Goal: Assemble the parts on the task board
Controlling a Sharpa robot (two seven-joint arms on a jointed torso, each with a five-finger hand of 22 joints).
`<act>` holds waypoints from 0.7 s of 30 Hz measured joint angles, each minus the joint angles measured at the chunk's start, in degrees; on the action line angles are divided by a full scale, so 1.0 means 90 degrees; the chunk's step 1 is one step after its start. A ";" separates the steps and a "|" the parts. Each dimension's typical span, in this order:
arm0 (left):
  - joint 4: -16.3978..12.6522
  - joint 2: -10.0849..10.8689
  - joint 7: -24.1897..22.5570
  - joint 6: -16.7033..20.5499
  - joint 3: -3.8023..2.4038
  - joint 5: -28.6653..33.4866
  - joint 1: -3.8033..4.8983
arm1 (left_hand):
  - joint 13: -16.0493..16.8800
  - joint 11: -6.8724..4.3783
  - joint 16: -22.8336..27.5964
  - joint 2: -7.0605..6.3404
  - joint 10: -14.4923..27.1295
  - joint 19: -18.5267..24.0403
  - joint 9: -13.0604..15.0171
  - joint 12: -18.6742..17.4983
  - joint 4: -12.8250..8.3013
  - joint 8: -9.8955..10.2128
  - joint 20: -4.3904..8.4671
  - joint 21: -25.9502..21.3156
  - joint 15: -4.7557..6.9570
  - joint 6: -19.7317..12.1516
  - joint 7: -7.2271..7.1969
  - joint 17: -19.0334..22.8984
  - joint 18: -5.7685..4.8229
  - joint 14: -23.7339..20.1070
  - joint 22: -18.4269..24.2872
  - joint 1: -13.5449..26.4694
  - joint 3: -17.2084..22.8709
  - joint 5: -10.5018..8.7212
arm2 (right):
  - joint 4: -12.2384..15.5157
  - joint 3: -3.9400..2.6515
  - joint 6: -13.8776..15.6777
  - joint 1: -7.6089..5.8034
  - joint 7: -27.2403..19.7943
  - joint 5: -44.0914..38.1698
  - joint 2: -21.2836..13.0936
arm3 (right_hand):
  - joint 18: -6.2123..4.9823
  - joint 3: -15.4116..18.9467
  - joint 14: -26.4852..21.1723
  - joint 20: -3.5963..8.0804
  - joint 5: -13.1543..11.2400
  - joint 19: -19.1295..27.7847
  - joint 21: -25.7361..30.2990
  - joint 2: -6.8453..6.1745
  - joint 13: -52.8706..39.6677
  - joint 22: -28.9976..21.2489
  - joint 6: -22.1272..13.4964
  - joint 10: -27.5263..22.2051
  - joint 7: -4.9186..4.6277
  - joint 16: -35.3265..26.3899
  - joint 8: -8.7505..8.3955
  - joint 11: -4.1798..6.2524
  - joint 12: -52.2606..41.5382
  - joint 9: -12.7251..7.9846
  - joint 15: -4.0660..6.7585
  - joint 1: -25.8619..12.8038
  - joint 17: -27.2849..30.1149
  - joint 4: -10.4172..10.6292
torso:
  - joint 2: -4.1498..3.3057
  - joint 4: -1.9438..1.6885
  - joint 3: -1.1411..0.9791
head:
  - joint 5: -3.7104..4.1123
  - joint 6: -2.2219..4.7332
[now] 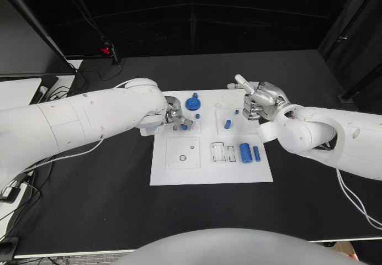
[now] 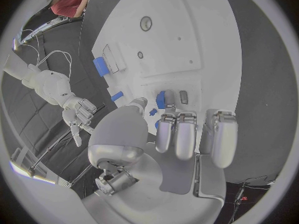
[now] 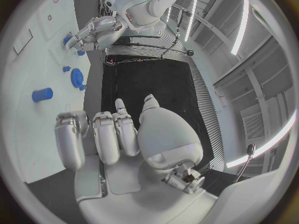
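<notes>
The white task board (image 1: 179, 171) lies mid-table. My left hand (image 1: 175, 115) reaches over its far left part and holds its fingertips just short of a small blue part (image 1: 184, 126), low against the board beside a grey slot (image 2: 183, 97); the left wrist view shows that blue part (image 2: 161, 99) just past the fingertips (image 2: 167, 129). My right hand (image 1: 259, 99) hovers over the board's far right corner, fingers apart and holding nothing. A blue gear-like part (image 1: 192, 102) stands at the far edge. A blue peg (image 1: 228, 124) and a blue cylinder (image 1: 246, 152) lie on the board.
A thin blue piece (image 1: 256, 154) lies next to the cylinder, beside two framed slots (image 1: 218, 152). A square plate with a hole (image 1: 183, 153) sits in the board's near left. Black table (image 1: 95, 199) surrounds the board. Cables trail at the left edge (image 1: 24, 171).
</notes>
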State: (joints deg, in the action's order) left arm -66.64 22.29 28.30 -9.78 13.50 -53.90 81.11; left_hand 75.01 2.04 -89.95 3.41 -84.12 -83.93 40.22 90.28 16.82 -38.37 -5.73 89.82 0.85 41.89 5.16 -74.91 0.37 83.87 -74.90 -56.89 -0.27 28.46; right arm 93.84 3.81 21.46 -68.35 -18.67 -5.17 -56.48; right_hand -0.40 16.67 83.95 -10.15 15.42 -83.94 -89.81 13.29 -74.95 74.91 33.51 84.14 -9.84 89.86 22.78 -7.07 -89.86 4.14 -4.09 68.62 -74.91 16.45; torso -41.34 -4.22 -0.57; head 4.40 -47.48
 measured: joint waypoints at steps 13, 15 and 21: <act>0.0006 -0.0017 -0.0007 0.0024 0.0005 -0.0007 -0.0012 | 0.0000 -0.0048 0.0000 0.0026 0.0000 0.0000 0.0355 0.0000 0.0002 -0.0282 0.0000 0.0000 0.0023 -0.0025 -0.0025 0.0000 0.0000 0.0023 0.0000 0.0026 -0.0065 0.0000 | -0.0007 0.0000 0.0000 0.0000 0.0009 0.0000 0.0003 | 0.0000 0.0000 0.0000 0.0000 0.0000 0.0000 0.0000 0.0034 -0.0001 0.0000 0.0000 0.0000 0.0000 0.0000 0.0027 0.0000 0.0000 0.0000 0.0000 -0.0034 0.0000 0.0000 | 0.0001 0.0000 0.0000 | 0.0012 -0.0002; 0.0006 -0.0017 -0.0017 0.0045 0.0007 -0.0007 -0.0015 | 0.0000 -0.0071 0.0000 0.0026 0.0023 0.0000 0.0465 0.0000 -0.0008 -0.0369 0.0000 0.0000 0.0023 -0.0061 -0.0061 0.0000 0.0000 0.0023 0.0000 0.0026 -0.0092 0.0000 | -0.0009 0.0001 0.0000 0.0000 0.0011 0.0000 0.0005 | 0.0000 0.0000 0.0000 0.0000 0.0000 0.0000 0.0000 0.0034 -0.0001 0.0000 0.0000 0.0000 0.0000 0.0000 0.0027 0.0000 0.0000 0.0000 0.0000 -0.0034 0.0000 0.0000 | 0.0001 0.0000 0.0000 | 0.0010 -0.0001; -0.0006 -0.0010 -0.0067 0.0131 0.0010 -0.0007 -0.0022 | 0.0000 -0.0093 0.0000 0.0026 -0.0001 -0.0020 0.0856 0.0000 0.0005 -0.0672 0.0028 0.0000 0.0069 -0.0175 -0.0103 0.0000 0.0000 0.0024 0.0000 0.0026 -0.0138 0.0000 | -0.0016 0.0001 0.0000 0.0000 0.0015 0.0000 0.0012 | 0.0000 0.0000 0.0000 0.0000 0.0000 0.0000 0.0000 0.0034 -0.0001 0.0000 0.0000 0.0000 0.0000 0.0000 0.0027 0.0000 0.0000 -0.0001 0.0000 -0.0034 0.0000 0.0000 | 0.0001 0.0001 0.0000 | 0.0013 0.0000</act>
State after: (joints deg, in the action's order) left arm -66.69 22.20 27.70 -8.60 13.60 -53.96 80.91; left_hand 75.01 1.20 -89.95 3.64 -84.13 -84.10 47.93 90.28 16.87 -44.42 -5.48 89.82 1.47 40.31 4.23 -74.91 0.36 84.08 -74.90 -56.65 -1.51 28.46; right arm 93.70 3.82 21.45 -68.34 -18.53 -5.17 -56.37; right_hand -0.40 16.67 83.95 -10.15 15.42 -83.94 -89.81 13.60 -74.96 74.91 33.51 84.14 -9.84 89.86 23.02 -7.07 -89.86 4.13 -4.09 68.31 -74.91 16.45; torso -41.33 -4.21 -0.57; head 4.52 -47.48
